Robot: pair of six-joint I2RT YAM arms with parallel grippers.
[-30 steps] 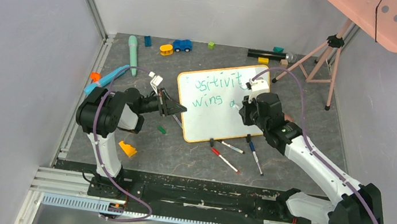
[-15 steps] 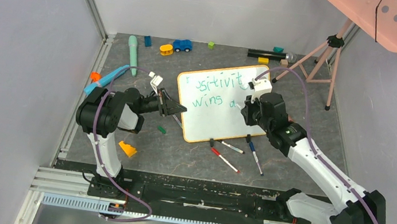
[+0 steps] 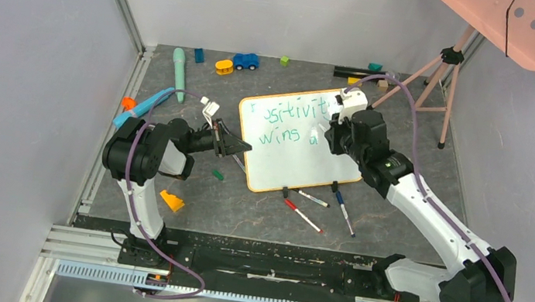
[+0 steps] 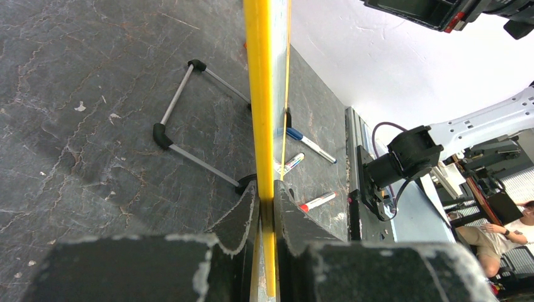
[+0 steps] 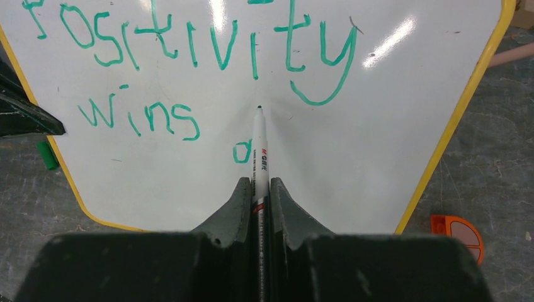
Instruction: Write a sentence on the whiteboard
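The whiteboard (image 3: 290,162) lies tilted on the dark table, white with a yellow frame. On it is teal-green writing (image 5: 189,47) that reads "ositivity" above "wins a"; it also shows in the top view (image 3: 291,125). My left gripper (image 3: 243,147) is shut on the board's left edge, which shows as a yellow strip (image 4: 259,94) between its jaws (image 4: 265,186). My right gripper (image 5: 256,182) is shut on a white marker (image 5: 259,148). The marker's tip rests at the board just above and right of the "a". In the top view the right gripper (image 3: 327,130) is over the board's right half.
Loose markers lie in front of the board: a red one (image 3: 303,216), a blue one (image 3: 344,212), a short one (image 3: 314,198). A green cap (image 3: 217,175) and an orange piece (image 3: 171,201) lie near the left arm. Toys (image 3: 245,61) line the back. A tripod (image 3: 438,76) stands back right.
My right gripper has moved away from me up the board with the marker, from beside the "a" toward the first line. The left gripper and the board have not moved.
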